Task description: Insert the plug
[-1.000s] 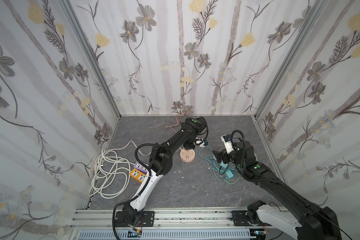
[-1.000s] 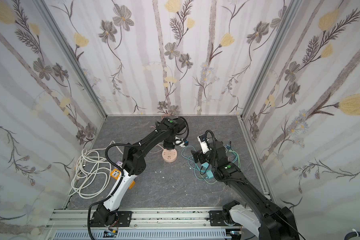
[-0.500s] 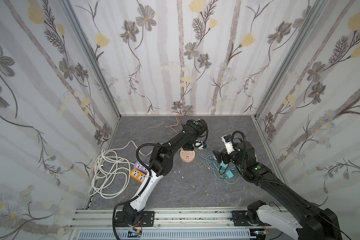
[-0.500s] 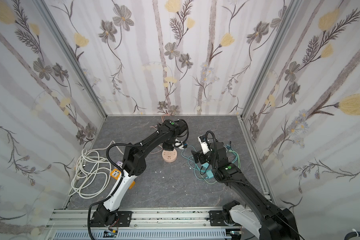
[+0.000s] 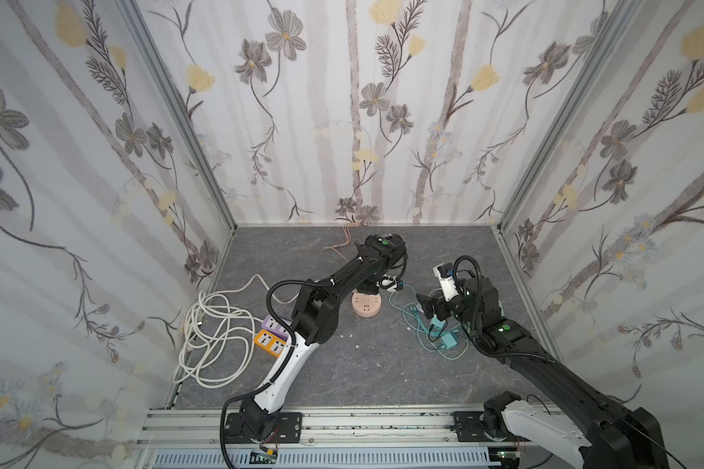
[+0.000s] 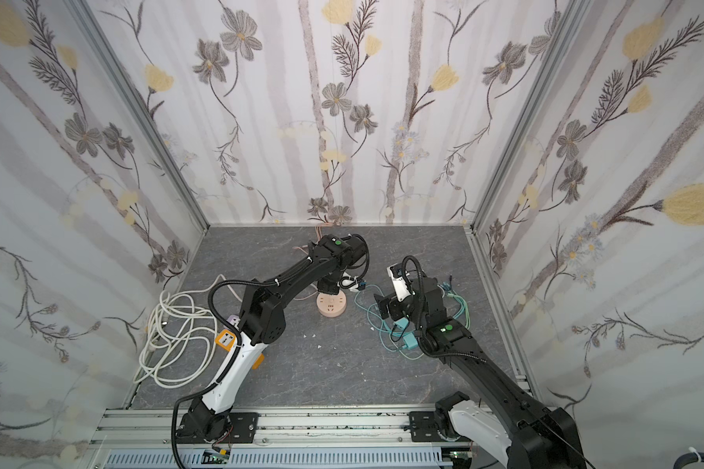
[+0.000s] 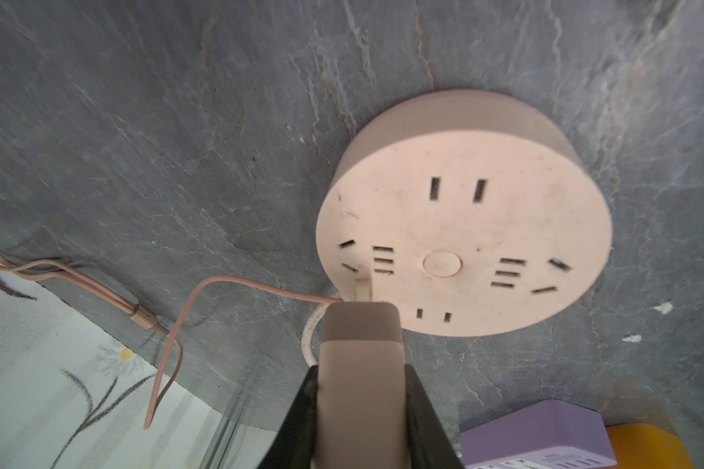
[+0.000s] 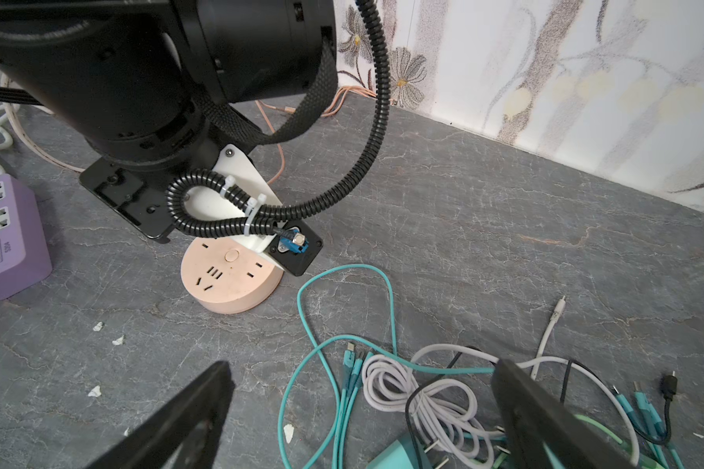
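A round pink socket hub (image 7: 464, 227) lies flat on the grey floor, seen in both top views (image 5: 366, 305) (image 6: 331, 305) and in the right wrist view (image 8: 230, 284). My left gripper (image 7: 360, 377) is shut on a pink-beige plug (image 7: 360, 349), whose tip sits at the hub's near rim beside a group of slots. I cannot tell whether its prong is in a slot. A thin pink cable (image 7: 171, 325) trails from it. In both top views the left wrist hides this grip. My right gripper (image 8: 360, 373) stands open and empty above tangled cables (image 8: 419, 390).
A purple power strip (image 5: 275, 325) and an orange one (image 5: 270, 341) lie left of the left arm, next to a coiled white cord (image 5: 212, 333). Teal chargers (image 5: 448, 339) and teal, white and black cables lie under the right arm. The back wall is well behind the hub.
The left wrist has shifted very slightly toward the hub with the plug. The right arm has not moved.
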Robot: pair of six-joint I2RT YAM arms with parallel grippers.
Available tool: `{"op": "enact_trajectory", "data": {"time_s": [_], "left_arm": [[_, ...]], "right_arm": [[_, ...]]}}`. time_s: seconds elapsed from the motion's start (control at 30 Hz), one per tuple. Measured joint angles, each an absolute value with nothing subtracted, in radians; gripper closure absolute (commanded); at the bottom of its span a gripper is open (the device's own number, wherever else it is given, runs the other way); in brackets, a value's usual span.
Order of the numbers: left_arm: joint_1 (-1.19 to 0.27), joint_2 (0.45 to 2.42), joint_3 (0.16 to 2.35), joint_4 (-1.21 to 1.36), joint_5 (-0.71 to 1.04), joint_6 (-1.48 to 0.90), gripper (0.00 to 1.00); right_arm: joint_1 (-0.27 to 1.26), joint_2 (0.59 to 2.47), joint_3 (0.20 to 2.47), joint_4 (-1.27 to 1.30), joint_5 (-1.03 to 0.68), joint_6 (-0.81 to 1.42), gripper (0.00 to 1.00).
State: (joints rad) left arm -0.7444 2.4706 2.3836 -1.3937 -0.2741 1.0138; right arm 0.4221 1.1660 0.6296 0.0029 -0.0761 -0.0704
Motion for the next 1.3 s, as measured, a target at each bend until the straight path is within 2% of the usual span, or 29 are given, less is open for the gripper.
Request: {"op": "enact_trajectory", "data": {"time_s": [0.27, 0.53, 1.3], "left_arm": [[-0.746, 2.461, 2.471, -1.411, -0.171, 1.01, 1.0], [-0.753, 2.453, 2.379, -1.408, -0.202, 1.01, 1.0], [-0.767, 2.517, 2.393, -1.393, -0.25, 1.02, 1.0]], "right_arm": [[0.422, 1.165, 0.63, 0.003, -0.076, -0.068, 0.01], [0.421, 1.151, 0.627, 0.003, -0.076, -0.062, 0.01], [0.419, 1.12, 0.606, 0.002, -0.076, -0.06, 0.01]]}}
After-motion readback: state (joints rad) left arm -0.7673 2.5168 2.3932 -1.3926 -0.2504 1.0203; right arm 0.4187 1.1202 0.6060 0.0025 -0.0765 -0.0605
